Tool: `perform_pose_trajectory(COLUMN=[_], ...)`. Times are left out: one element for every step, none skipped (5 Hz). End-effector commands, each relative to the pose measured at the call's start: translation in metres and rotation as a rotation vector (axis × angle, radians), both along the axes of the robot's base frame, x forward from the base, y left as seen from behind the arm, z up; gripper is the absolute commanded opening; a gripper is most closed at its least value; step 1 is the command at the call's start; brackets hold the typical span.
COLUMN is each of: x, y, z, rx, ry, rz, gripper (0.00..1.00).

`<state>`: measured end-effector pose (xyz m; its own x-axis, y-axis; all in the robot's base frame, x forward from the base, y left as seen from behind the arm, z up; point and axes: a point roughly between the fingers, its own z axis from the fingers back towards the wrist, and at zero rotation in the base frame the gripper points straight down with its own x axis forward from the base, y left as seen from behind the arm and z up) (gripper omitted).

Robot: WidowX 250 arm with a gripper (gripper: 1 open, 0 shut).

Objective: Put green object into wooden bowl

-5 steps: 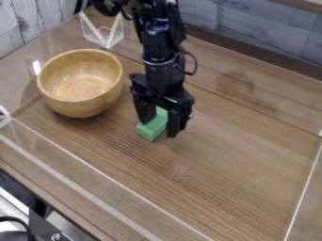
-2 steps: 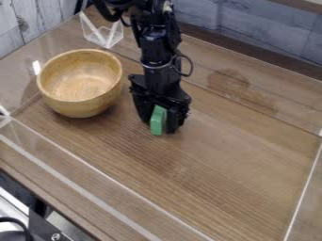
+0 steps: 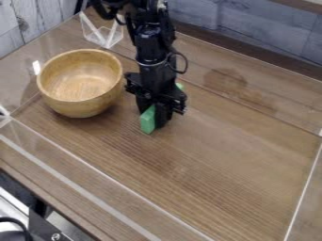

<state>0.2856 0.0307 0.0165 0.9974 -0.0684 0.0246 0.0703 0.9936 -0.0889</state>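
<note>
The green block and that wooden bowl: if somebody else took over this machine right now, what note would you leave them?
Tool: pointing straight down at the table, its jaws closed in around the green block.
Green block: on the table, just right of the wooden bowl, not lifted as far as can be seen.
Wooden bowl: empty, on the left of the table.
Done: tool lowered over the block.
Left: confirm the grip, lift the block, carry it over the bowl, release it inside.

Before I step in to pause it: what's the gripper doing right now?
Gripper: closed on the green object, low over the table, beside the wooden bowl.
</note>
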Motion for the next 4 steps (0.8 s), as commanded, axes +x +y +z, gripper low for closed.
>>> perform_pose_trajectory(x=[0.003,0.008,0.013,0.014], y=[-0.009,-0.001,0.010,0.002], z=[0.009,0.018,0.027,0.036], rx=[-0.038,-0.074,-0.090,-0.110], ry=[-0.017,-0.012,-0.011,-0.017], rz=[-0.016,-0.054,-0.100,-0.057], gripper=[1.00,0.00,0.00,0.00])
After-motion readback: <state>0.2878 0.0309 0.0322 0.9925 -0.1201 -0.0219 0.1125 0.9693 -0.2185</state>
